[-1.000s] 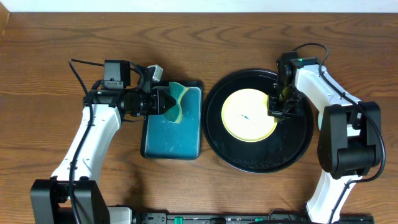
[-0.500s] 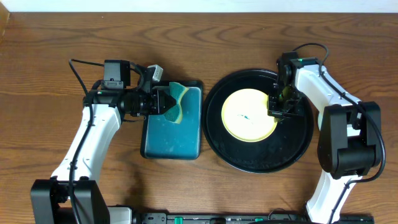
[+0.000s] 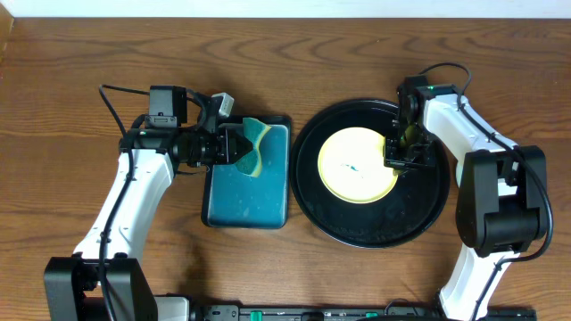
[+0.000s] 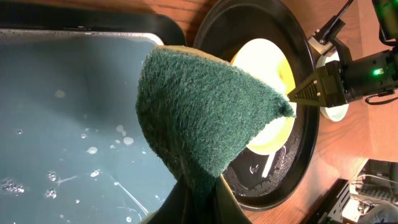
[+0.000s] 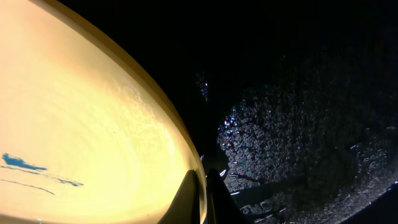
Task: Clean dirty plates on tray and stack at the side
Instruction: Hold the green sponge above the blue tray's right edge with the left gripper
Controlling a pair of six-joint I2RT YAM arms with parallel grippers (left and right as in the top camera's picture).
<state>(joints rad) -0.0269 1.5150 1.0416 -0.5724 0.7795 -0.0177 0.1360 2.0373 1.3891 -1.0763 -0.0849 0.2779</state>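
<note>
Clearly unwiped, yellow plate [image 3: 357, 165] lies centre-right on black tray [image 3: 428, 209]; right fingers [image 5: 217, 205] pinch its rim, left fingers [image 3: 230, 145] clamp sponge [image 4: 205, 118].

You're working at a robotics lab bench: a wood-grain tabletop [image 3: 53, 178], a white-and-black left arm [image 3: 125, 192] and right arm [image 3: 473, 125], a black equipment rail [image 3: 285, 314], exposed cables [image 3: 125, 88], a plain pale wall [image 3: 285, 8].

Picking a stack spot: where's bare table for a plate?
Free: table behind the teal tray and black tray, and the strip in front of them. Crowded: the gap between trays; right arm fills the black tray's right side.
</note>
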